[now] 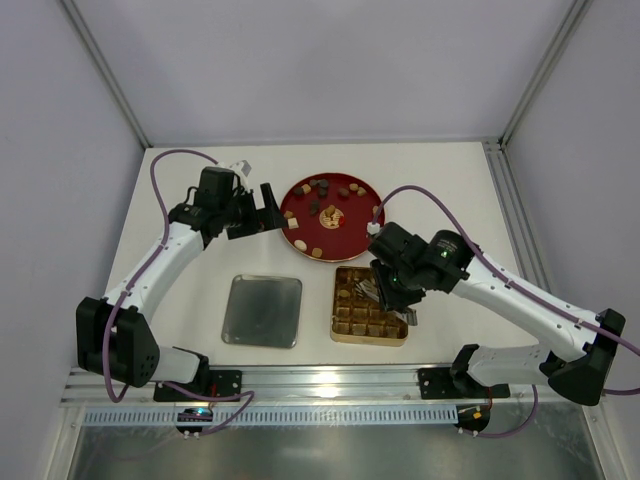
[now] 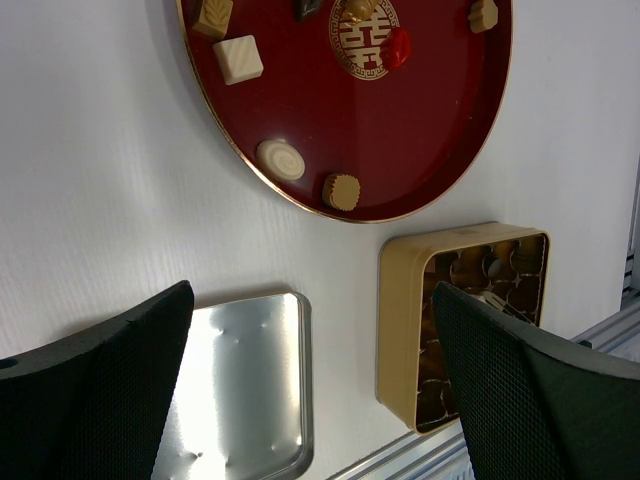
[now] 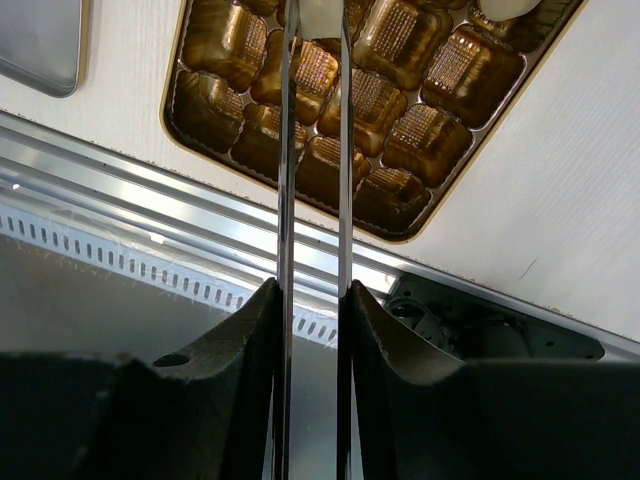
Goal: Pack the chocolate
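Several small pieces of chocolate (image 1: pixel 316 252) lie on the round red plate (image 1: pixel 350 235); the left wrist view shows a cream square (image 2: pixel 238 59), a cream round (image 2: pixel 281 159) and a tan one (image 2: pixel 342 191). My left gripper (image 1: pixel 262 210) hangs open just left of the plate, with nothing between its fingers (image 2: pixel 120 380). My right gripper (image 3: pixel 312 290) is shut on metal tongs (image 3: pixel 288 150) above the gold gridded tin (image 3: pixel 172 100). A cream-white piece (image 3: pixel 318 15) sits between the tong tips over a cell. Another cream piece (image 3: pixel 505 8) lies in a far cell.
A flat silver lid (image 1: pixel 262 310) lies left of the tin (image 1: pixel 340 335), near the table's front edge. An aluminium rail (image 1: pixel 330 380) runs along that edge. White walls enclose the table on three sides.
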